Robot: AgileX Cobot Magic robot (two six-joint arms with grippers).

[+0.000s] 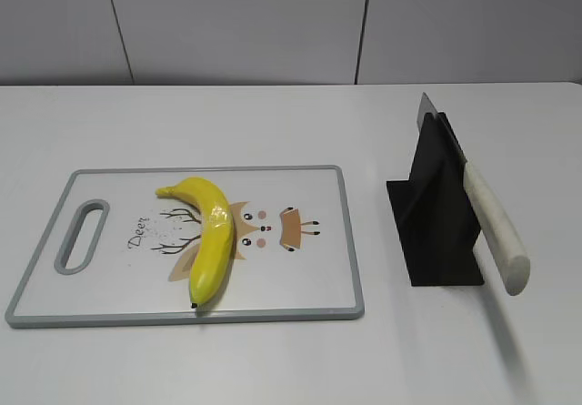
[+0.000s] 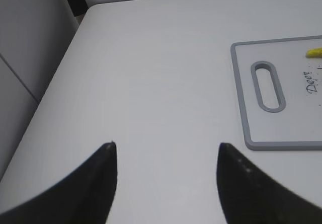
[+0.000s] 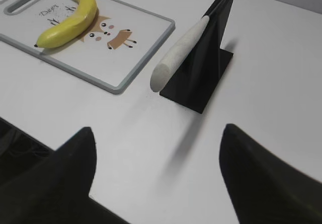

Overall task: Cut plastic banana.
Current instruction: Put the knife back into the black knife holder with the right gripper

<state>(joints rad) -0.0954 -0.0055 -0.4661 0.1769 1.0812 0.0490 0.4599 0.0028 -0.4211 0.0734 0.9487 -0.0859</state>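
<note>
The plastic banana (image 1: 211,234) is glossy yellow and curved. It lies on a white cutting board (image 1: 318,287) with a grey rim and a deer drawing. The banana also shows in the right wrist view (image 3: 70,20), and its tip peeks into the left wrist view (image 2: 314,53). A knife with a white handle (image 1: 494,227) rests slanted in a black stand (image 1: 436,218), handle toward the front. My left gripper (image 2: 165,146) is open and empty over bare table left of the board (image 2: 241,108). My right gripper (image 3: 157,128) is open and empty, in front of the knife handle (image 3: 181,45). Neither gripper shows in the exterior view.
The white table runs back to a grey panelled wall. Its left edge (image 2: 55,63) shows in the left wrist view, and its front edge (image 3: 20,128) in the right wrist view. The board has a slot handle (image 1: 82,234) at its left end.
</note>
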